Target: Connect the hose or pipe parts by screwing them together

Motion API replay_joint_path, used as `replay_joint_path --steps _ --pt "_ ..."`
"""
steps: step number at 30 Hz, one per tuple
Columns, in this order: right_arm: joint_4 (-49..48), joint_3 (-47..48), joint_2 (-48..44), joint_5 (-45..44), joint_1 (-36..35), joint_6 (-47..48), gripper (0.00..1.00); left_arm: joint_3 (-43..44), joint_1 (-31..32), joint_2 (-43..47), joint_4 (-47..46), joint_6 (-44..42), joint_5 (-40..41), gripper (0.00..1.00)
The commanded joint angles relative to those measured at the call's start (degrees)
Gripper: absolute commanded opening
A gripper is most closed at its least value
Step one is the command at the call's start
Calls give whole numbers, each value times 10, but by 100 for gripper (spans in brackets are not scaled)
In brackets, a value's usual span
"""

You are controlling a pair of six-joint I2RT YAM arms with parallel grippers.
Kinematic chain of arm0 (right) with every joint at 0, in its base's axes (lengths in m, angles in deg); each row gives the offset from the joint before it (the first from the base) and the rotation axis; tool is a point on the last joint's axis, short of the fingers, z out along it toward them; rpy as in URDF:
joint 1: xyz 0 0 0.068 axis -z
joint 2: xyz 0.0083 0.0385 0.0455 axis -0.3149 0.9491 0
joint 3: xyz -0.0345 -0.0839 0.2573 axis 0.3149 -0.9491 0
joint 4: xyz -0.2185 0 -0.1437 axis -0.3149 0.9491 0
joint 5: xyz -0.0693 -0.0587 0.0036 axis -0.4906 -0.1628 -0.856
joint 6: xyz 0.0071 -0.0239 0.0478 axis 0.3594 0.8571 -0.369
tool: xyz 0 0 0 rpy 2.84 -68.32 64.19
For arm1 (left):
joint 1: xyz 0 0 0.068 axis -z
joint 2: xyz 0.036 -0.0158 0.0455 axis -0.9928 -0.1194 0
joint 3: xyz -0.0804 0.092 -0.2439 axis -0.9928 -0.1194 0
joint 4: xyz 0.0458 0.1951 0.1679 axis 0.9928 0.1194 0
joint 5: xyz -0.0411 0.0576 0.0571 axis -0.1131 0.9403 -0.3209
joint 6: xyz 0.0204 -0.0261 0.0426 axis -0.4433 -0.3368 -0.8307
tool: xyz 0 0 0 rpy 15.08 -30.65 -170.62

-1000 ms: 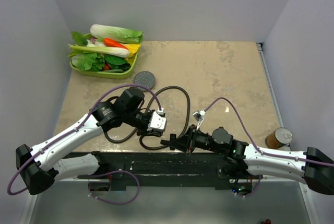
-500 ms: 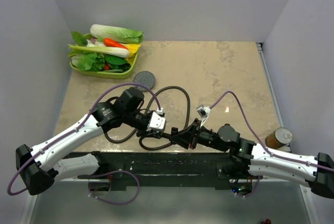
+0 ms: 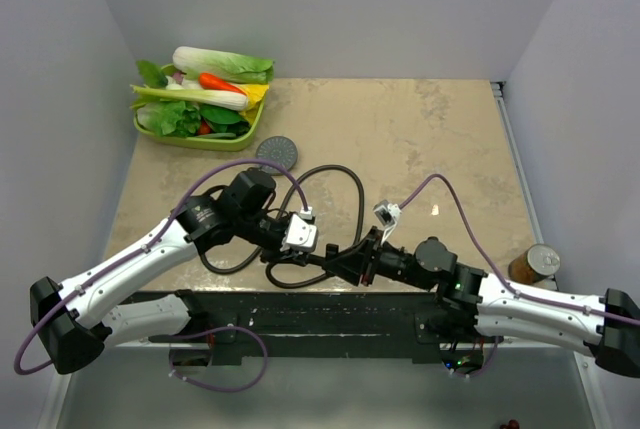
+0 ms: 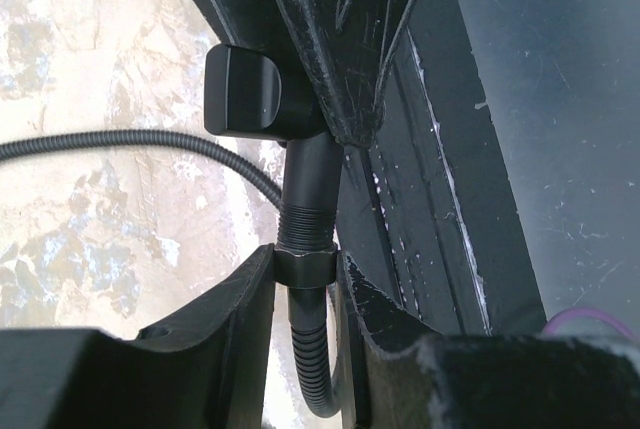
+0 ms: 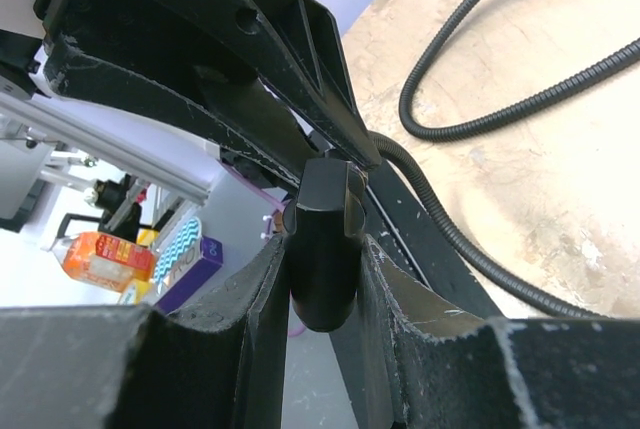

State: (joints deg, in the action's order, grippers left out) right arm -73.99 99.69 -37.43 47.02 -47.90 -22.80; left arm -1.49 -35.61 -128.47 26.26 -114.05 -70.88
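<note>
Your left tool (image 4: 303,269) pinches the hose (image 4: 120,141) by its hex end nut (image 4: 303,265), which touches the threaded stem of a dark fitting (image 4: 310,174). Your right tool (image 5: 322,254) clamps that fitting. Only the overhead view shows where this happens: at the middle of the near edge of the surface (image 3: 450,139), with the hose looping behind.

Thread joint: how far the hex nut (image 4: 303,264) has gone onto the dark grey blocky pipe piece (image 4: 310,174) cannot be told, because the left gripper's fingers (image 4: 235,304) cover the nut's sides.
Hose: the thin dark ribbed flexible hose (image 4: 312,364) is cut off by the left edge.
Lower end: the pipe piece's bottom is hidden between the right gripper's fingers (image 5: 405,299).
Background: an orange bottle (image 5: 100,259) is blurred and its label unreadable.
Top view: the joint is too small to make out.
</note>
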Motion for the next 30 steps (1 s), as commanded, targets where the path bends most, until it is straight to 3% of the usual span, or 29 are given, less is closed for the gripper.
replay_joint_path --steps 1,6,15,30 --pt "-101 -11 34 1 1 -48 0 19 4 9 -44 7 -37 0" --pt "-169 -42 58 -5 1 -94 0 19 3 9 -44 5 -32 0" --pt "-190 -57 59 -13 1 -150 0 19 4 14 -45 2 -30 0" --pt "-329 -82 158 -16 1 -337 0 37 3 22 -40 -4 -31 0"
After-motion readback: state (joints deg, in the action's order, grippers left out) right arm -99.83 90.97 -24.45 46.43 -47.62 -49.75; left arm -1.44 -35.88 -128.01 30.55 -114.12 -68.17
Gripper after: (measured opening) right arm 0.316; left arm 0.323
